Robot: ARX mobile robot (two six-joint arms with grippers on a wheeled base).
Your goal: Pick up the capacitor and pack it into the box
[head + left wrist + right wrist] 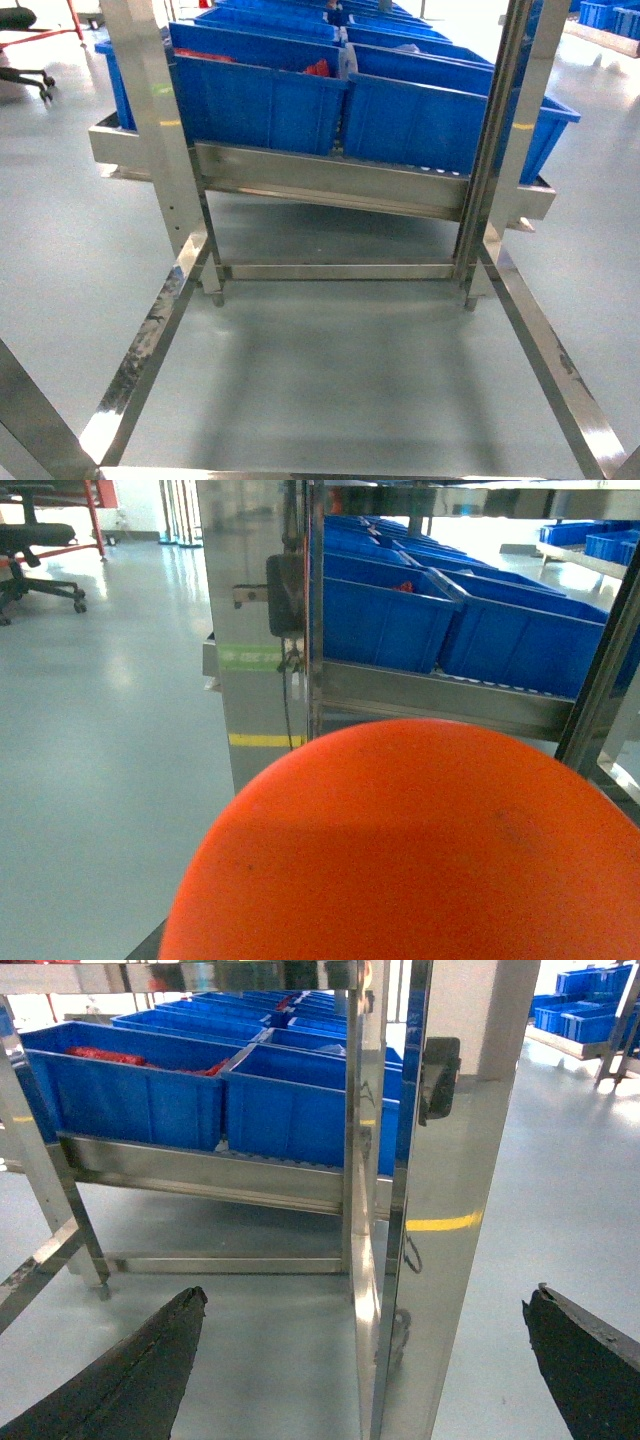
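Observation:
The orange thing in my left gripper is most likely the capacitor, and the box is out of view. My right gripper (pixel 368 1295) is open. Its two dark fingertips (pixel 185 1310) stand far apart low in the right wrist view, with nothing between them but a steel rack post (pixel 430 1210) further off. In the left wrist view a smooth orange rounded surface (pixel 400 850) fills the lower half and hides the left jaws. Neither gripper shows in the head view.
A stainless steel rack (pixel 330 180) carries rows of large blue bins (pixel 260 100) on a slanted shelf. Some bins hold red things (pixel 110 1057) too small to identify. Steel frame rails (pixel 150 340) run along the grey floor. An office chair (pixel 35 540) stands far left.

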